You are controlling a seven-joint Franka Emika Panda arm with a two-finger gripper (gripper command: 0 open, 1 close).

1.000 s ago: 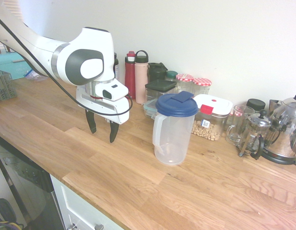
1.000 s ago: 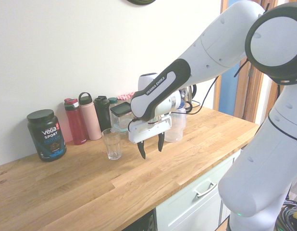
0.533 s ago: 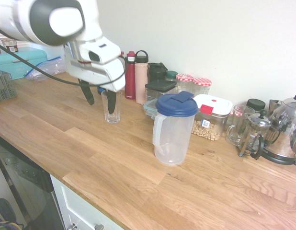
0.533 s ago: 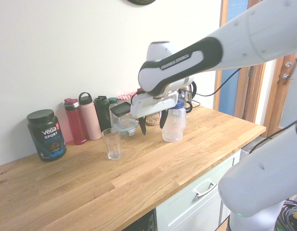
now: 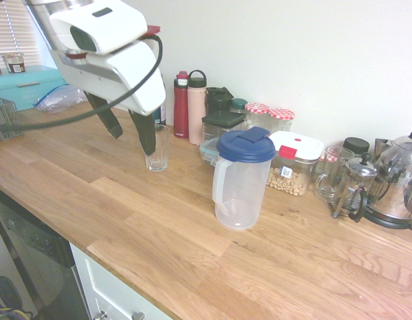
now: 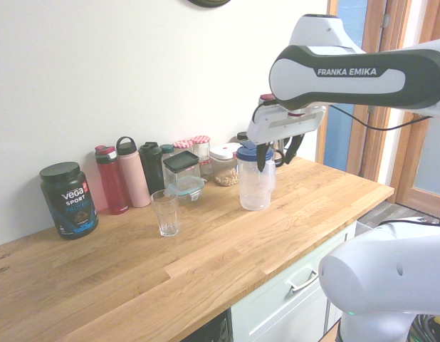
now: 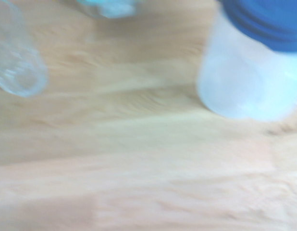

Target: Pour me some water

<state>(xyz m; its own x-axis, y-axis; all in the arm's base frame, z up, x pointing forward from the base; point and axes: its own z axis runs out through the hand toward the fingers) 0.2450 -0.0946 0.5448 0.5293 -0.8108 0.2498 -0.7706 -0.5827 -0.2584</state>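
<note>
Both exterior views evenly and brightly lit by soft daylight; no harsh shadows cast on wooden counter (image 5: 159, 220). White wall (image 5: 313, 53) rendered slightly washed out. Bright window blinds (image 5: 13, 27) seen at top left corner of first exterior view. Faint highlights noted on kettle (image 5: 403, 177). Straight lines bent slightly toward edges by wide-angle lens. Wrist view heavily blurred and pale: pitcher (image 7: 254, 72) and glass (image 7: 16, 67) reduced to soft shapes, wood grain smeared.

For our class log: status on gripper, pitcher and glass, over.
Gripper open, empty, raised. Pitcher upright, lid on, untouched. Glass apart from it on the counter. Nothing between them.
</note>
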